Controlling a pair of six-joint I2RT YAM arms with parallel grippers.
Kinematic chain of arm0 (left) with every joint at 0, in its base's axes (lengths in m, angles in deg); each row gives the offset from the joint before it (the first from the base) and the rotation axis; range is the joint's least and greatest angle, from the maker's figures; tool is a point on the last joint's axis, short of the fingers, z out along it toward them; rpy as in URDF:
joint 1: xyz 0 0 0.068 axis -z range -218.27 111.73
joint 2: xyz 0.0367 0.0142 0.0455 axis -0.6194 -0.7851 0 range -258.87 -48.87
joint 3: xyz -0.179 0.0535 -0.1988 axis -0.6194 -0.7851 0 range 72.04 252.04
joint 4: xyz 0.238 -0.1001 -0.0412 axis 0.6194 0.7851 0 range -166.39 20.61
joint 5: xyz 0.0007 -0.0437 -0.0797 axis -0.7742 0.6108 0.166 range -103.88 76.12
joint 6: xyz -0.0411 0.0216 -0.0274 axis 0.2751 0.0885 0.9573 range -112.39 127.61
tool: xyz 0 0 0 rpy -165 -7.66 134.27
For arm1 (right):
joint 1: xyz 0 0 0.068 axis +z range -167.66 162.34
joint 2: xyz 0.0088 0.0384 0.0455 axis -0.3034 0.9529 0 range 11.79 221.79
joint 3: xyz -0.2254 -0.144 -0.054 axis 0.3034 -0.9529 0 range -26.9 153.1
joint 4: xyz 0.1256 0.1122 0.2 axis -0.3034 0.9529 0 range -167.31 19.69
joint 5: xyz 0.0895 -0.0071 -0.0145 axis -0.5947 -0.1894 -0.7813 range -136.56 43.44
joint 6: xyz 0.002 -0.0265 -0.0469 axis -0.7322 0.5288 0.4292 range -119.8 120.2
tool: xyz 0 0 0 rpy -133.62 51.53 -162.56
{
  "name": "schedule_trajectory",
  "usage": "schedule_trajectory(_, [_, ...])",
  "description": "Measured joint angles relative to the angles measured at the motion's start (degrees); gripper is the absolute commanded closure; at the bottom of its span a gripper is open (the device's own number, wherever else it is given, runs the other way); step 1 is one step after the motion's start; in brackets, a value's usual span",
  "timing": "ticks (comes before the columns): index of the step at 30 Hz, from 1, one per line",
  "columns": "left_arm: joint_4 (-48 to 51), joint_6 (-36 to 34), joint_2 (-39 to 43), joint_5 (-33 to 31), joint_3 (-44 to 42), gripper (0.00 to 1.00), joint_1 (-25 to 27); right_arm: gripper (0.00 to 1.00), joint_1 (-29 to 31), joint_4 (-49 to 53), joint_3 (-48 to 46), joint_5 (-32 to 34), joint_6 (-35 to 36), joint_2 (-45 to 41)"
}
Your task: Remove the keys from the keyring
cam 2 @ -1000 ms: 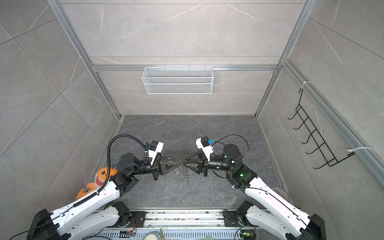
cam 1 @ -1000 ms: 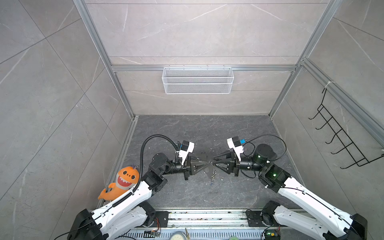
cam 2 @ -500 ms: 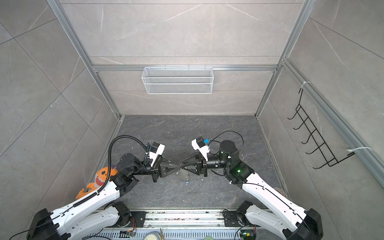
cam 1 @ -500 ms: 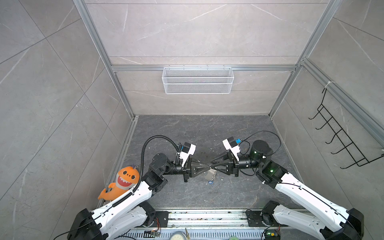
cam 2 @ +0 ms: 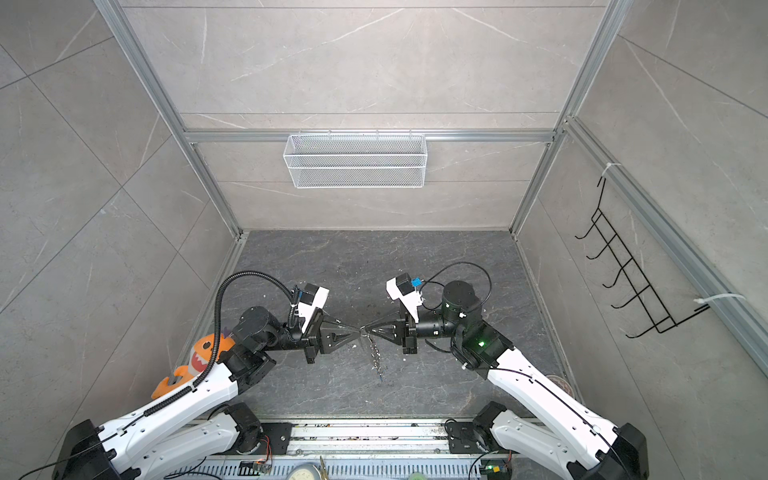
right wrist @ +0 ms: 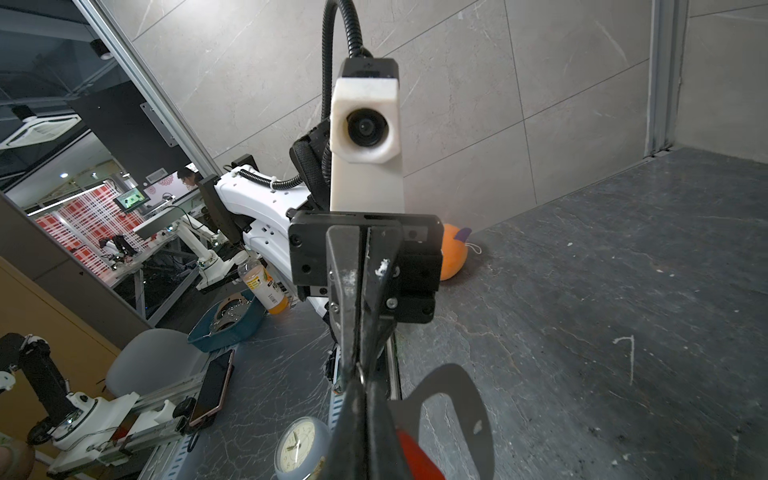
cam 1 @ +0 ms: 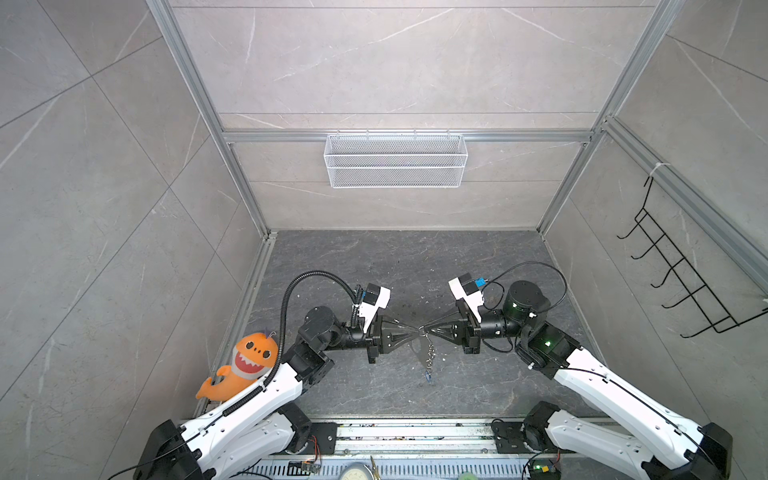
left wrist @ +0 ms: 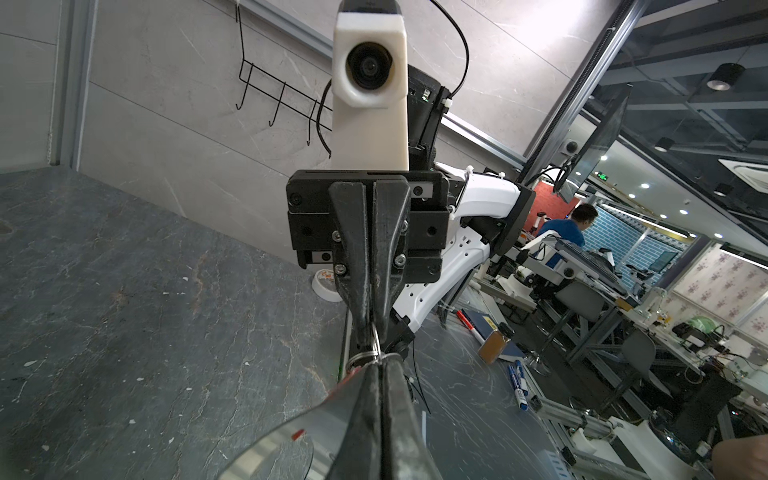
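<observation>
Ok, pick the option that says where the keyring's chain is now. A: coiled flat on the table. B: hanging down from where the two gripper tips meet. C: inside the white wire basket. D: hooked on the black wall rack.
B: in both top views the chain hangs below the small metal ring that the shut left gripper and right gripper pinch tip to tip.

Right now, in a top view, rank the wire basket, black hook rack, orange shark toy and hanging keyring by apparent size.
1. hook rack and wire basket: similar span. The rack hangs on a side wall, likely nearer the camera, so they are not ranked apart.
2. shark toy.
3. keyring, chain included, clearly the smallest.
</observation>
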Motion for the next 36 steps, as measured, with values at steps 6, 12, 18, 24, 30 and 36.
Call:
schedule_trajectory(6, [4.3,-0.8,4.6,-6.6,0.1,0.54,0.0,1.00,0.2,0.1,0.0,5.2,-1.1,-1.5])
schedule_trajectory(12, [4.3,-0.3,8.4,-15.3,-0.9,0.30,0.0,1.00,0.2,-2.4,-0.5,9.6,-3.8,-2.7])
schedule_trajectory(18, [3.1,2.6,5.2,-21.3,-3.5,0.32,0.0,1.00,0.2,-5.1,-0.7,11.6,-6.3,-2.8])
schedule_trajectory(24, [5.5,2.5,2.0,-19.7,-0.2,0.49,0.0,1.00,0.2,-6.8,-1.5,12.3,-7.3,-2.8])
schedule_trajectory(30, [0.6,3.2,0.0,-15.6,-0.2,0.56,0.0,1.00,0.2,-8.2,-2.6,12.7,-8.4,-2.8])
schedule_trajectory(36, [-1.3,3.8,-2.3,-12.6,0.3,0.58,0.0,1.00,0.2,-9.5,-2.9,12.9,-9.5,-2.8])
